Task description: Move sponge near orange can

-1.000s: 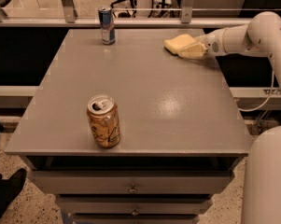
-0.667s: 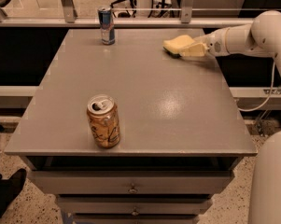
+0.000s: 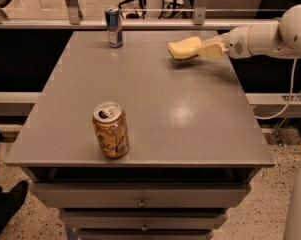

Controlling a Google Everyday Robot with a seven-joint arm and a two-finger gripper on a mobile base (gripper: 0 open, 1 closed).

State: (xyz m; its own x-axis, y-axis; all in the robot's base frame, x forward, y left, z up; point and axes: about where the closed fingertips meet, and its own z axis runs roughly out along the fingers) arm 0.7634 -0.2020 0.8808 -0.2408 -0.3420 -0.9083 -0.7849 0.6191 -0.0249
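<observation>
The pale yellow sponge point(image 3: 184, 47) is at the far right of the grey table point(image 3: 190, 119), lifted slightly above its surface. My gripper point(image 3: 202, 49) reaches in from the right on a white arm and is shut on the sponge's right end. The orange can point(image 3: 110, 129) stands upright near the table's front left, far from the sponge and the gripper.
A slim blue-and-silver can point(image 3: 113, 26) stands at the table's far edge, left of the sponge. Drawers point(image 3: 140, 202) sit under the tabletop. A railing point(image 3: 140, 23) runs behind the table. A white robot part point(image 3: 300, 209) is at the lower right.
The gripper has carried the sponge a little to the left, over the table. Both cans have stayed in place.
</observation>
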